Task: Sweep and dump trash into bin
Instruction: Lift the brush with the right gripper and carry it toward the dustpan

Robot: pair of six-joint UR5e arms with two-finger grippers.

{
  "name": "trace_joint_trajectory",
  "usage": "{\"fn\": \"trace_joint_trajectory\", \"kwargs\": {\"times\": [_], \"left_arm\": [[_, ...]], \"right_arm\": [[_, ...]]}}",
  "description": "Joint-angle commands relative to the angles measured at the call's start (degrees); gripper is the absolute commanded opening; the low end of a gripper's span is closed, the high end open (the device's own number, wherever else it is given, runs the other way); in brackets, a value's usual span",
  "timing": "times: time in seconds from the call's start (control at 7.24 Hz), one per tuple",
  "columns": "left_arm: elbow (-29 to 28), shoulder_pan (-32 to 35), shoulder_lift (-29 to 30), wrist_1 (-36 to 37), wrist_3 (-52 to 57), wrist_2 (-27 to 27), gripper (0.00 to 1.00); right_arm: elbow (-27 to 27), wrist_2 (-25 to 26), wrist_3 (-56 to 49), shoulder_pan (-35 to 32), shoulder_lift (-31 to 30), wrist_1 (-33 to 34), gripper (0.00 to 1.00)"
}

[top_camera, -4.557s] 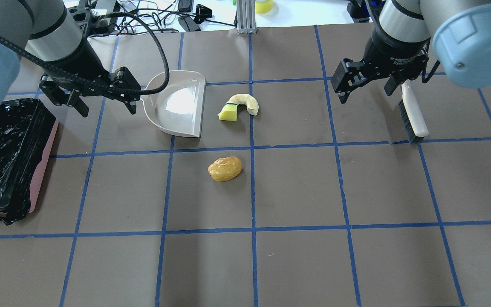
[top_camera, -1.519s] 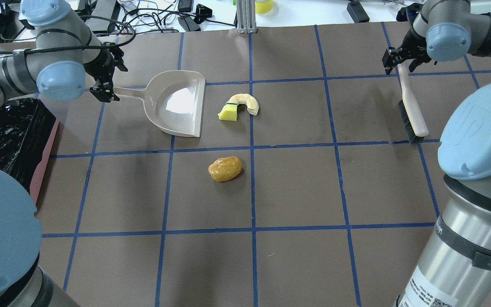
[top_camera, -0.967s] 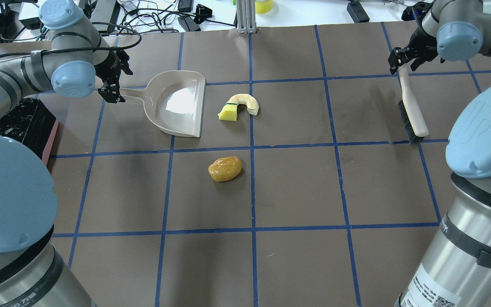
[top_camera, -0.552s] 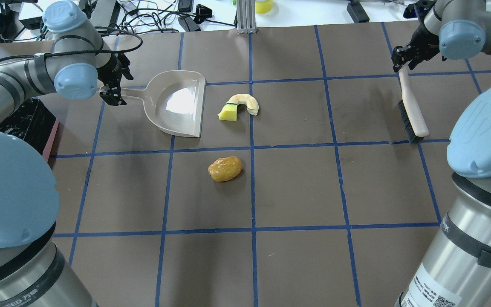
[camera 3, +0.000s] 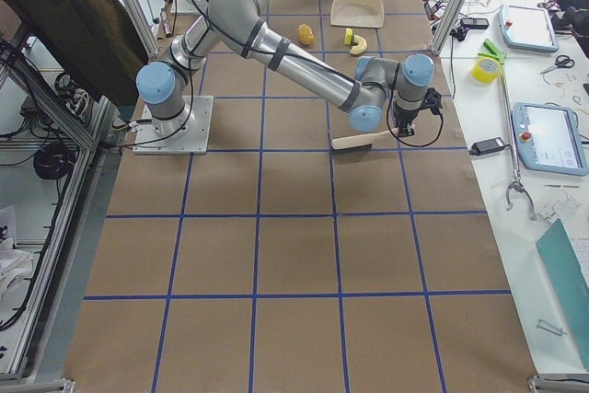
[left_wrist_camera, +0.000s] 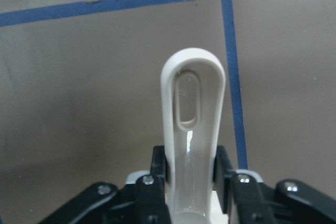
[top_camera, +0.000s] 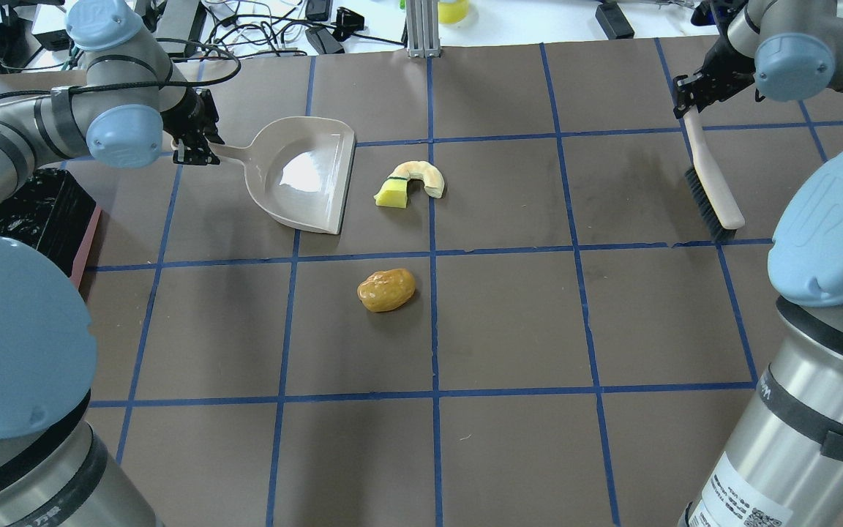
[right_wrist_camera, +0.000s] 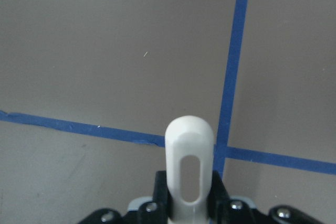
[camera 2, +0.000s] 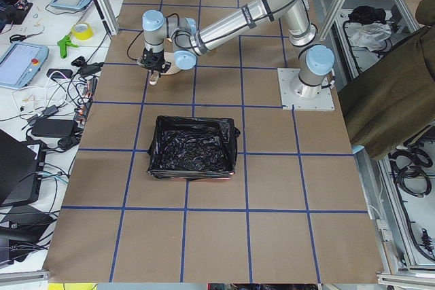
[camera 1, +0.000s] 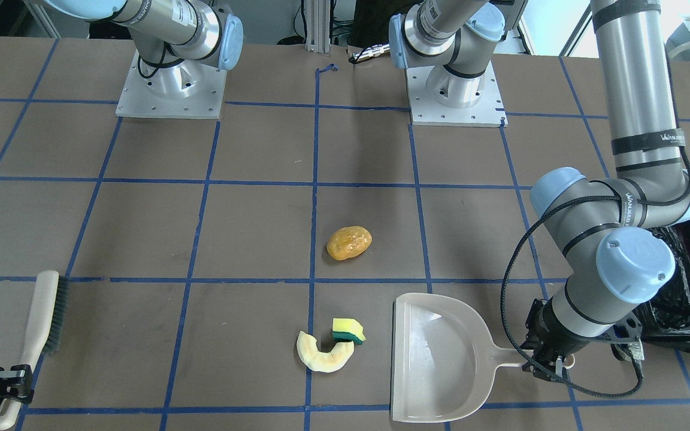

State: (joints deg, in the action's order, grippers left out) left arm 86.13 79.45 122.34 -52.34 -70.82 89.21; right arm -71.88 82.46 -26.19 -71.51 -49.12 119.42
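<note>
The orange-yellow lump [top_camera: 386,290] lies mid-table. The cream crescent [top_camera: 425,176] and the yellow-green sponge chunk [top_camera: 392,194] touch each other just right of the beige dustpan [top_camera: 304,176]. My left gripper [top_camera: 191,146] is shut on the dustpan's handle [left_wrist_camera: 191,129]. My right gripper [top_camera: 688,95] is shut on the handle [right_wrist_camera: 190,166] of the white brush [top_camera: 710,183] at the far right. The bin [camera 2: 192,147], lined with a black bag, stands at the table's left edge, partly behind my left arm in the overhead view [top_camera: 26,212].
Cables and devices lie beyond the table's far edge [top_camera: 246,29]. A metal post [top_camera: 421,29] stands at the far middle. The arm bases [camera 1: 453,90] are bolted on the robot's side. Brown mat with blue tape grid covers the table.
Both grippers have closed on their handles. The dustpan has shifted slightly away and its handle end has risen. The brush has swung, its bristle end moving a little outward.
</note>
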Motion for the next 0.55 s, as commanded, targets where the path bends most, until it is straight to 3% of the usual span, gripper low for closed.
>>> {"fn": "trace_joint_trajectory", "kwargs": {"times": [0.0, 0.41], "left_arm": [[-0.1, 0.2, -0.7, 0.2, 2.3, 4.4, 0.00], [0.4, 2.6, -1.0, 0.1, -1.7, 9.8, 0.00]], "right_arm": [[0.4, -0.4, 7.4, -0.6, -2.0, 0.1, 0.19], [0.0, 0.8, 25.9, -7.5, -3.9, -0.1, 0.19]]}}
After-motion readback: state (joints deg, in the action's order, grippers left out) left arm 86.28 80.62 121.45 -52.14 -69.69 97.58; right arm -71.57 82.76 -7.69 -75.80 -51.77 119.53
